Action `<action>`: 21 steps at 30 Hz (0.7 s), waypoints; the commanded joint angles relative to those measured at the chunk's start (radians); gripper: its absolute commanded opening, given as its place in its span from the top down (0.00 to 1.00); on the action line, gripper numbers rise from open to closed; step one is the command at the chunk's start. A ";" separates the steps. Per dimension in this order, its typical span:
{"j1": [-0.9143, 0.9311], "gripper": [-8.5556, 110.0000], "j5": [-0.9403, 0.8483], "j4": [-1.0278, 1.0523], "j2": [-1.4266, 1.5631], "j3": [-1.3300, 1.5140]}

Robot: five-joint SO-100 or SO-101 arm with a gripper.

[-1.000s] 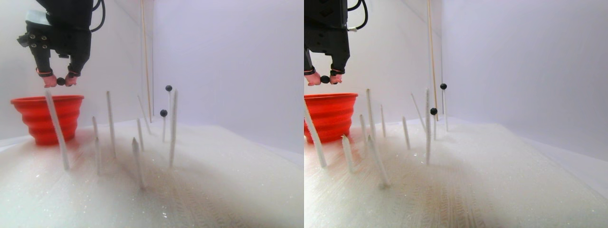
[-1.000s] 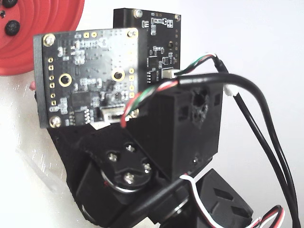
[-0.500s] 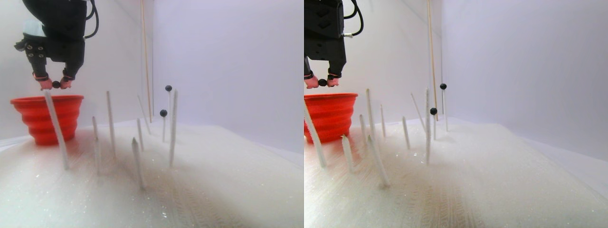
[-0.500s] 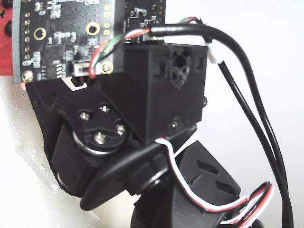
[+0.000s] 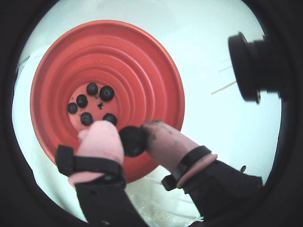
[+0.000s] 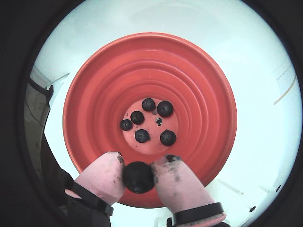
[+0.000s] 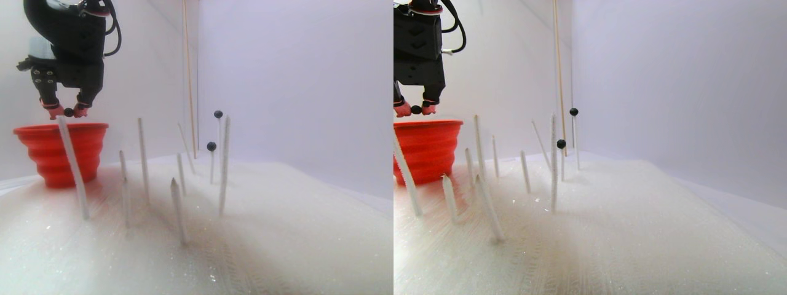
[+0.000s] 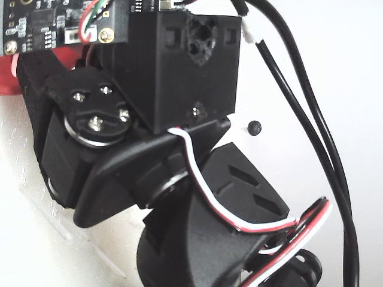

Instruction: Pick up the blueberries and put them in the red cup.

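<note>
Pinching one round matte blue-black blueberry [image 6: 138,177], pink-tipped gripper [image 6: 138,178]

arm: raised, wrist pointing down | pincer [image 6: 138,166]: pink-tipped fingers [image 6: 105,175] closed on blueberry [image 6: 138,177]

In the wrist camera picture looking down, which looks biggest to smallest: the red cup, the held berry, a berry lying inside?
1. Red cup.
2. Held berry, though nearer the camera, so perhaps no bigger really.
3. Berry inside.
</note>
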 commanded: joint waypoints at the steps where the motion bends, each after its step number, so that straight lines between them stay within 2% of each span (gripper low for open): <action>1: -0.028 0.80 0.017 -0.043 0.021 -0.092; 5: -0.021 0.76 0.012 -0.064 0.020 -0.075; 21: -0.002 0.77 0.014 -0.020 0.169 0.005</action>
